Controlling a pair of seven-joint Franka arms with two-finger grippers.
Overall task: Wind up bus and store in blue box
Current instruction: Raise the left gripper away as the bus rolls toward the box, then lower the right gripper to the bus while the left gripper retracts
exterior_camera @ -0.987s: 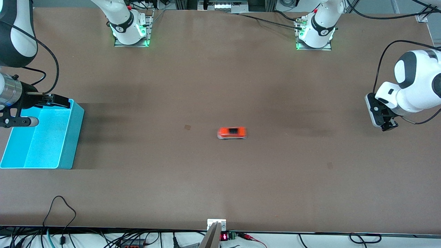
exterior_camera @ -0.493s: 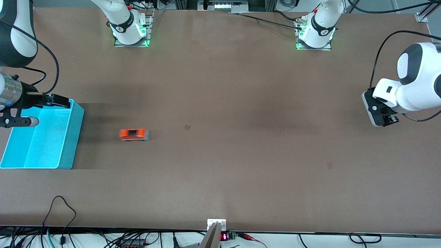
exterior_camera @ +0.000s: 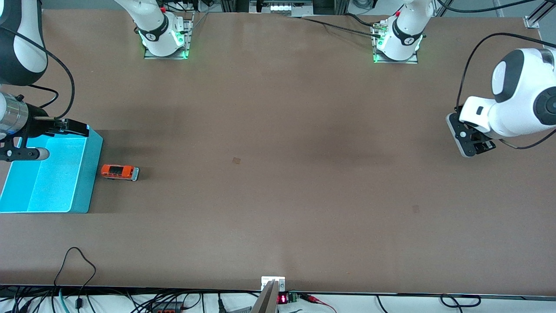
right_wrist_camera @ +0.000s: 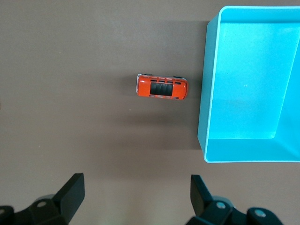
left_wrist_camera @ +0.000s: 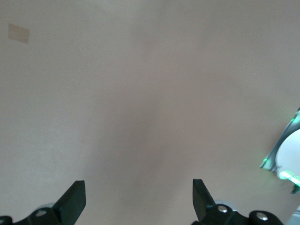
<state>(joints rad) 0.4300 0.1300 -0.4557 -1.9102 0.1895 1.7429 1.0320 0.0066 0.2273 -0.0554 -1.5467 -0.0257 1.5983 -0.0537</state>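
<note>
Both grippers stand wide and hold nothing. The right gripper (exterior_camera: 26, 139) hangs over the blue box (exterior_camera: 89, 174) at the right arm's end of the table (exterior_camera: 278, 108); in its wrist view the black fingers (right_wrist_camera: 70, 192) are spread, with bare tabletop showing between them. The left gripper (exterior_camera: 471, 141) hangs over the table near the edge at the left arm's end, well apart from both task things, and its wrist view shows only plain brown surface between its spread fingertips (left_wrist_camera: 72, 201); that arm is moving.

The bus (exterior_camera: 120, 172) sits on its wheels on the table, just beside the box's outer wall, its length running along the table and its whitish front end pointing away from the box. It does not touch the wall; the right wrist view shows a thin strip of table between them.

The step in hand looks to be the pick-up for storing, and the right arm is the natural one for it. A good grasp would come straight down with the fingers across the bus's narrow width, closing on its flat side panels, not on its ends. The wheels may let it roll, so the closing should be centred and even. The lift must clear the box's rim before release over the bare floor inside.

The bus is small, hard, glossy orange-red with a dark ribbed roof panel. The box is smooth cyan plastic, rectangular, lidless, thin-walled, and empty inside.
</note>
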